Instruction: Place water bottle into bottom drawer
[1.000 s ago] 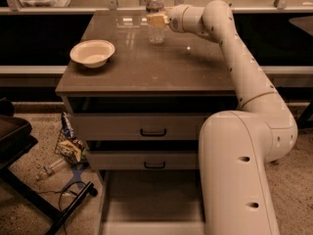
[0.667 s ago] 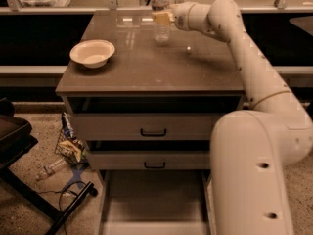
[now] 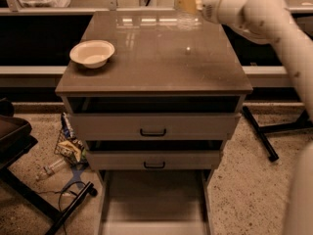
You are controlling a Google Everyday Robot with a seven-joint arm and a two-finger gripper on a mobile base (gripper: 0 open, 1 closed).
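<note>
The water bottle (image 3: 185,14), clear and ribbed, is at the back of the brown cabinet top (image 3: 151,62), its cap cut off by the upper frame edge. My gripper (image 3: 189,4) reaches in from the right and its yellowish fingers (image 3: 182,4) are closed around the bottle's upper part, with its base slightly above the surface. The bottom drawer (image 3: 154,202) is pulled out at the foot of the cabinet, a long shallow grey-beige tray with nothing visible in it.
A white bowl (image 3: 92,53) sits at the left of the cabinet top. Two upper drawers (image 3: 153,126) with black handles stand slightly open. Litter and a cable (image 3: 68,153) lie on the floor at left. A black stand leg (image 3: 259,133) is at right.
The gripper has risen a little at the back of the top, with the bottle in it. The arm now enters from higher right.
</note>
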